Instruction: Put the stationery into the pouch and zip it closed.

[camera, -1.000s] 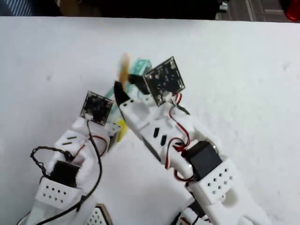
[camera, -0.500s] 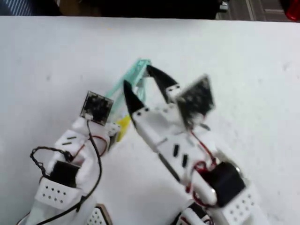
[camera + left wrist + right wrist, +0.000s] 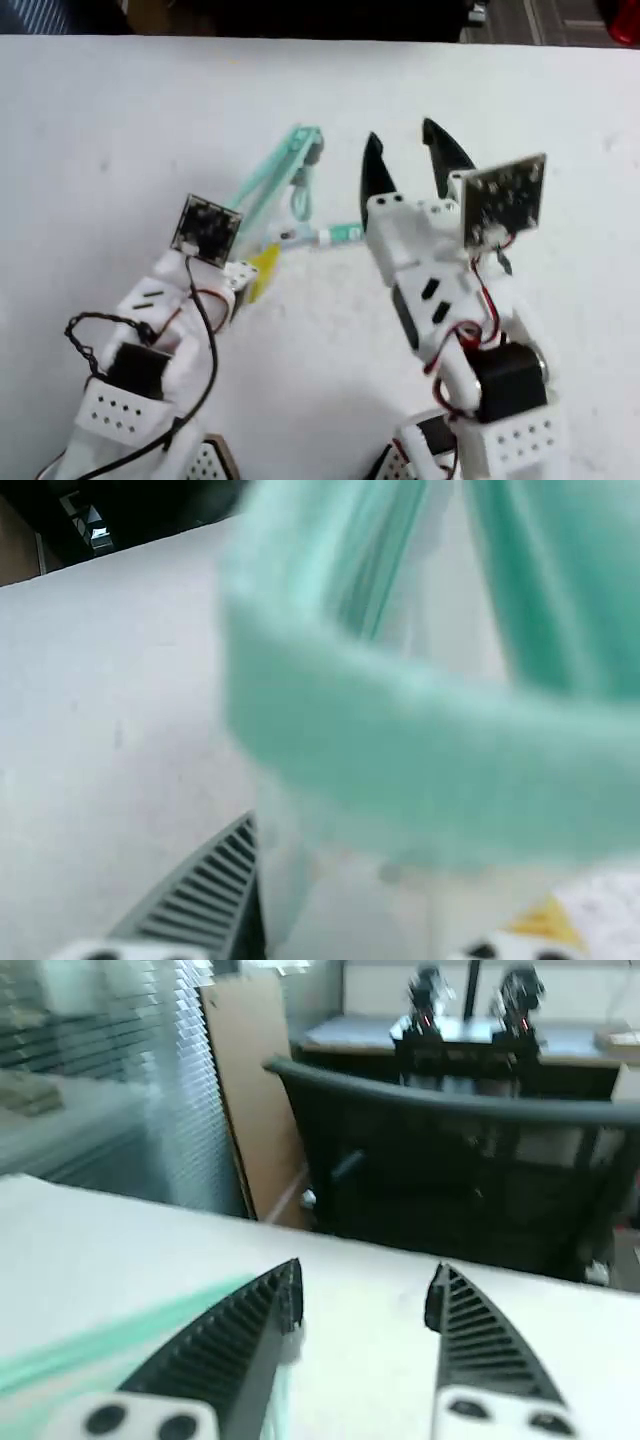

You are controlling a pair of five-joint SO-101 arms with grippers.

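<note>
- Mint-green see-through pouch (image 3: 262,185) lying slantwise on the white desk (image 3: 110,130). Far end near the desk's middle, near end running under the left arm's camera board (image 3: 205,228).
- Pale cord loop (image 3: 300,195) hanging off the pouch's far end, flat on the desk.
- Left gripper (image 3: 243,272) right at the pouch's near end, with green fabric (image 3: 420,750) close against its wrist camera. Clamped or slack: cannot tell.
- Small yellow piece (image 3: 262,270) just beside that gripper, at the pouch's near end.
- Slim white-and-green stick (image 3: 322,237) lying flat between the pouch's near end and the right arm's white body.
- Right gripper (image 3: 400,132) off to the pouch's right, apart from it and pointing at the far edge. Fingers (image 3: 245,1345) spread wide, holding nothing.
- Green strip of the pouch (image 3: 90,1365) alongside one of those fingers in the right wrist view.
- Broad stretch of white desk beyond the fingertips, and more to either side of both arms.
- Far desk edge (image 3: 320,37) straight across the top of the high view.
- Past that edge, a black chair (image 3: 450,1160), a brown board (image 3: 255,1090) and window blinds (image 3: 100,1060).
</note>
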